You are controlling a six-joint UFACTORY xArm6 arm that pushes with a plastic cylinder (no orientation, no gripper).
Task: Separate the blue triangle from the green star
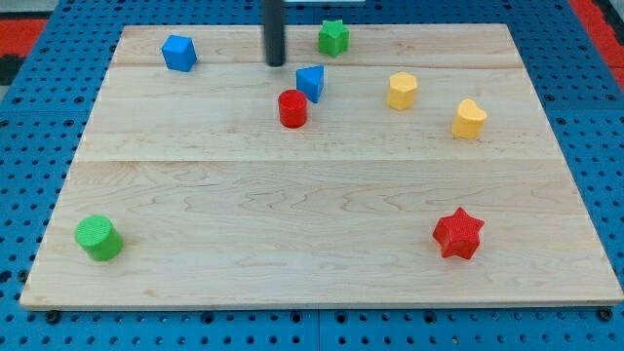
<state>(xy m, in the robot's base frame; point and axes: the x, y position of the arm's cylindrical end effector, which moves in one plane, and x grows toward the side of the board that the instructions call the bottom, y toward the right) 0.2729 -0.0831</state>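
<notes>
1. Blue triangle (310, 82) sits far on the surface (322, 214), near the green star (333, 37) beyond it to the right.
2. Red cylinder (292, 108) touches the triangle's near-left side.
3. My tip (277, 63) stands just left of the triangle, seemingly placed to push it; there is no claw.

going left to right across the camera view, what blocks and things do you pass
green cylinder → blue cube → my tip → red cylinder → blue triangle → green star → yellow hexagon block → red star → yellow heart-like block
</notes>
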